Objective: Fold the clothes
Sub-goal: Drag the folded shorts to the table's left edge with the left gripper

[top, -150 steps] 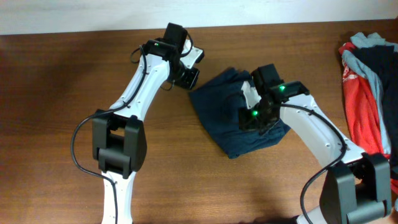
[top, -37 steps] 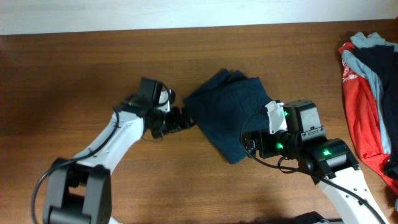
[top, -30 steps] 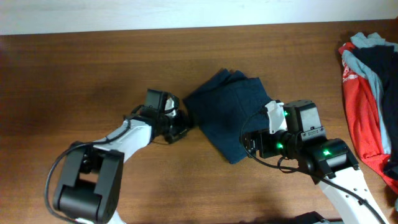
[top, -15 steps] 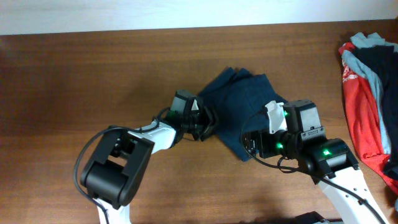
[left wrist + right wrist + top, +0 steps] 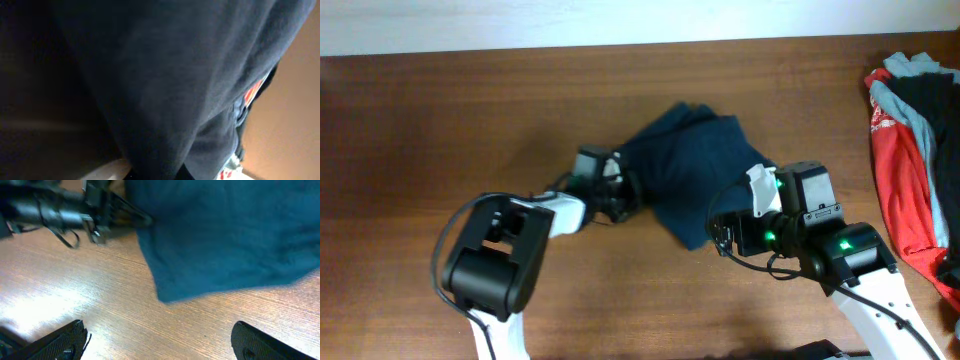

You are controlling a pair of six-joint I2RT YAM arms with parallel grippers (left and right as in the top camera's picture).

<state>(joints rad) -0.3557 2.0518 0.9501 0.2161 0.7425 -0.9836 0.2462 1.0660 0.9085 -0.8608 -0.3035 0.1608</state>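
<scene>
Brown wooden worktop (image 5: 440, 110); dark navy-blue cloth garment (image 5: 692, 170) bunched at centre. Left hand (image 5: 618, 192) pressed together, pinching its left edge; cloth lies to that hand's right. Right hand (image 5: 718, 232) spread, empty, just beside the near corner. Likely fold carries leftward.

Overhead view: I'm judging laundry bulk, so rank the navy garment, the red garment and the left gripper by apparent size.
1. navy garment and red garment: similar visible area. The red one is cut off by the frame edge, so I won't rank them.
2. left gripper: clearly smallest.
</scene>
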